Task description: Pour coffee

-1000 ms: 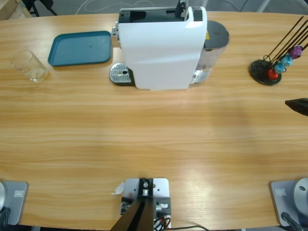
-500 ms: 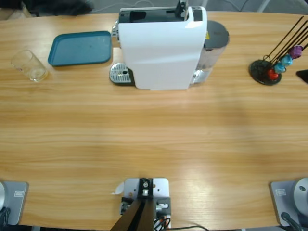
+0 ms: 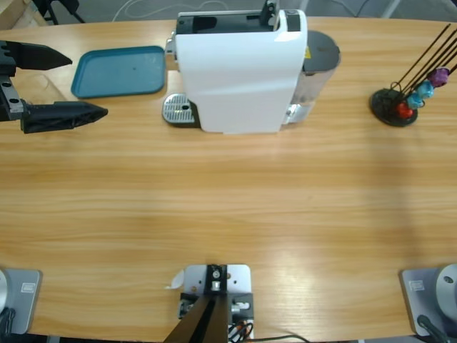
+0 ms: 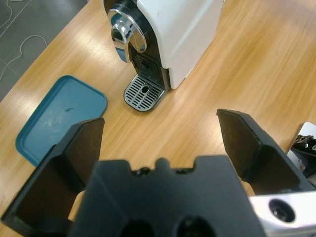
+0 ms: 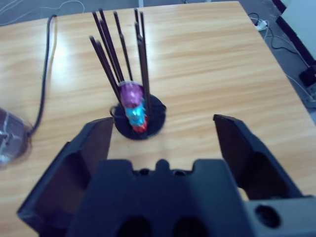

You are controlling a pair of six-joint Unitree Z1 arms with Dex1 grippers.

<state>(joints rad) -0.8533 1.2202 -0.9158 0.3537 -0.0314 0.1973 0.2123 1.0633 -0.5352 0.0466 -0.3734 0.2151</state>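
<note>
Fingers of both grippers released: left (image 3: 68, 84) beside teal tray (image 3: 118, 70), right (image 5: 160, 143) facing capsule rack (image 5: 133, 106).

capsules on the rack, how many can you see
4, stacked at the foot of the rack: a purple capsule on top, two blue capsules under it, a red capsule lowest. More may be hidden behind them.

Even, bright overhead lighting; soft shadows.
Pale glare streaks cross the counter (image 3: 235, 214) in the high view. The coffee machine (image 3: 239, 68) casts a faint shadow. The right wrist view is softly blurred around the capsule stand (image 5: 136, 111).
</note>
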